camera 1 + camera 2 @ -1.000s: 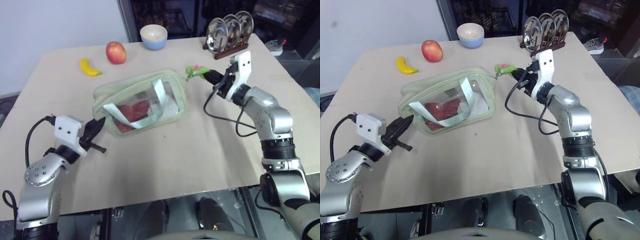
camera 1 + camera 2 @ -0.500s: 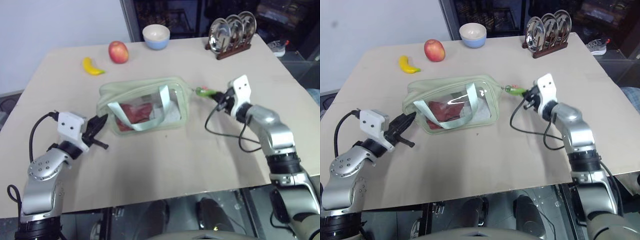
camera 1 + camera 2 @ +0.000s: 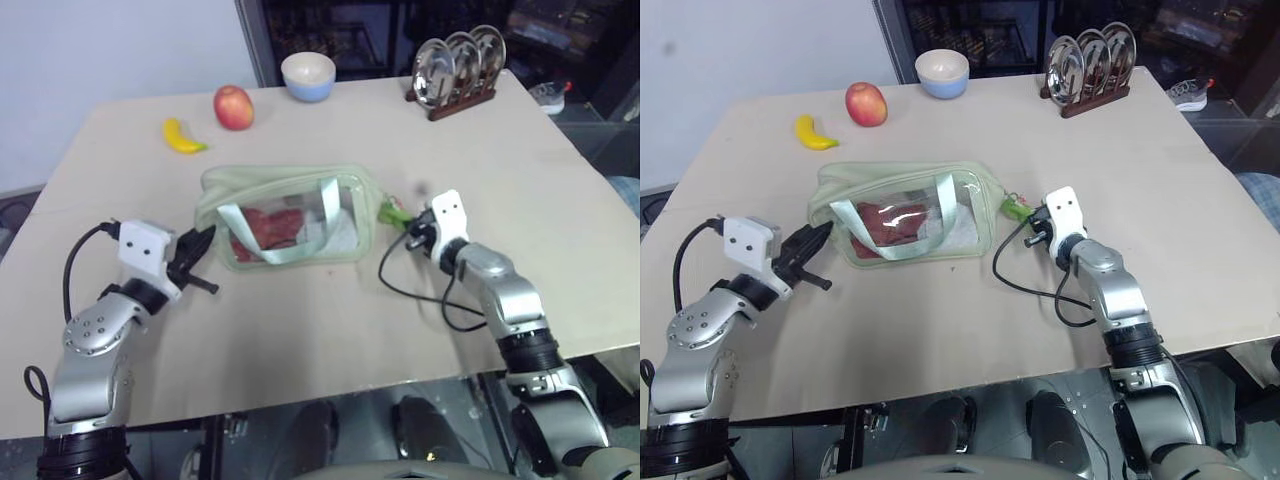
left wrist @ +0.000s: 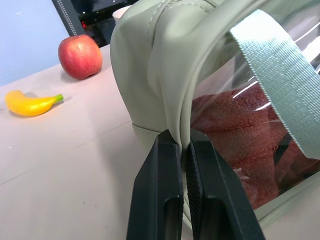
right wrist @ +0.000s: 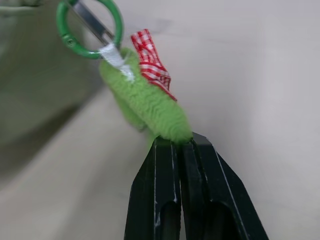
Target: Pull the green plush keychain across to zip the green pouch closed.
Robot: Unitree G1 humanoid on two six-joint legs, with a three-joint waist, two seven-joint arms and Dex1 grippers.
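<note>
The green pouch (image 3: 285, 215) lies near the middle of the tabletop (image 3: 330, 320), well in from every edge. The left gripper (image 4: 181, 150) has its fingers clamped on the seam at the pouch's left end, and the right gripper (image 5: 177, 145) has its fingers pinched on the tip of the green plush keychain (image 5: 145, 102) at the pouch's right end. The fuzzy tip is a shallow hold: a hard tug could slip it free or drag the pouch from the left fingers.

Even bright light, soft shadows, dark backdrop, blurred wrist-view backgrounds
</note>
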